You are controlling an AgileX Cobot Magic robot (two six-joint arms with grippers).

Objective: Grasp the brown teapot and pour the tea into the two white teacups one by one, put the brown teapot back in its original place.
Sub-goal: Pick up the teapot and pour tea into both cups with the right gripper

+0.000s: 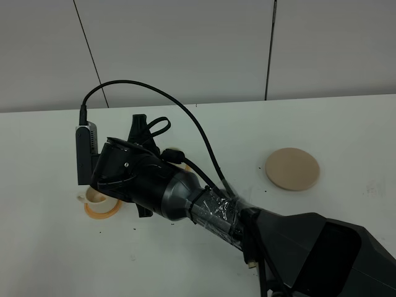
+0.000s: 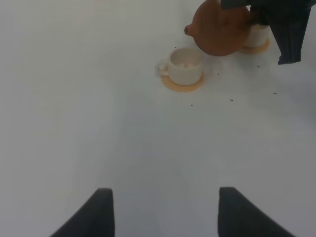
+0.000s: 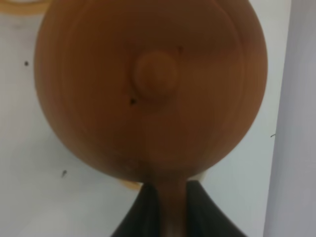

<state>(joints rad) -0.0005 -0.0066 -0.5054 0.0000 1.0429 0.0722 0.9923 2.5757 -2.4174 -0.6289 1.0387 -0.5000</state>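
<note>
We found the right gripper (image 3: 171, 191) clamped on the loop handle (image 3: 170, 212) of the teapot (image 3: 148, 84), with one dark finger (image 3: 140, 215) on each side of it. In that wrist view the teapot's round brown body filled nearly everything, and the lid knob (image 3: 155, 74) sat in the middle, facing the camera.

In the left wrist view the teapot (image 2: 222, 27) hung clear of the white table (image 2: 98, 123). Its short spout (image 2: 189, 30) pointed toward the nearer cup (image 2: 185, 61) and sat just above and behind that cup's rim. That cup stood upright on its orange saucer (image 2: 182, 86), its little side handle turned away from the teapot. Its inside looked pale, and we could not tell whether any tea was in it. The farther cup (image 2: 257, 34) stood on a saucer (image 2: 256, 48) of its own, partly hidden behind the teapot's body.

The left gripper (image 2: 165, 217) hovered over the table with its two fingers (image 2: 101, 215) wide apart, holding nothing, well apart from both cups.

From the high camera the right arm (image 1: 185, 198) stretched across to the left side and covered the teapot. The nearer cup (image 1: 93, 196) and its saucer (image 1: 102, 210) peeked out beside the wrist. The beige coaster (image 1: 292, 169) lay on the right side of the table, well apart from the cups
</note>
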